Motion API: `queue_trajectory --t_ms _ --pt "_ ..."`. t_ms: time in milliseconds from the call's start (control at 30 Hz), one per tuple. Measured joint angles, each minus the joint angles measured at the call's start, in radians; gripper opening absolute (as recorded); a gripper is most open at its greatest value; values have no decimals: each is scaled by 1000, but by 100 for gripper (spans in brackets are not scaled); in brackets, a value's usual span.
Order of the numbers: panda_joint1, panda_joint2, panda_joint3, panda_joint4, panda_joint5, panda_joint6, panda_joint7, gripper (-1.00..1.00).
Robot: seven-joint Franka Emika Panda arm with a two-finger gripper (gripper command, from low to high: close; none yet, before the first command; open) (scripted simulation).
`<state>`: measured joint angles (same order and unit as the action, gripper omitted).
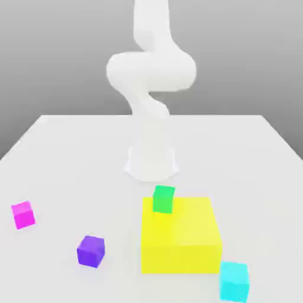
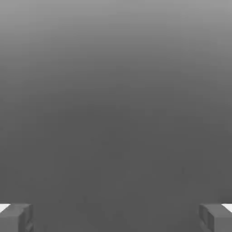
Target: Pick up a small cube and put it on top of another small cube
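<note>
Counter (image 1: 71, 154): pale white-grey, flat, lying under a plain grey backdrop.

Cyan cube (image 1: 234, 281): nearest item, sitting on the counter just beside the yellow block's near corner, toward the exterior view's right; resting flat, faces plain, no long axis.

Purple cube (image 1: 90, 251): sitting on the counter, on the exterior view's left of the yellow block.

Yellow block (image 1: 183, 237): large, resting flat on the counter.

Magenta cube (image 1: 23, 215): lying on the counter at the exterior view's far left.

Green cube (image 1: 163, 199): sitting at the block's far left edge, upright and square.

Arm base (image 1: 151, 157): white, standing behind the block, rising and bending overhead.

Pincer (image 2: 116, 217): standing wide, holding nothing; grey fingertips (image 2: 16, 217) showing against blank grey; no cube lying between them.
</note>
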<state>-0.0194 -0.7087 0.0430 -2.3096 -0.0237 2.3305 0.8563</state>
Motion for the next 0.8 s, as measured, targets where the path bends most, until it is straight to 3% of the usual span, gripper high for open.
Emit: queue_trajectory --t_ms 400,800 --pt "-71 441 190 -47 -134 149 287 0" --pt "-8 867 250 -95 -215 301 533 0"
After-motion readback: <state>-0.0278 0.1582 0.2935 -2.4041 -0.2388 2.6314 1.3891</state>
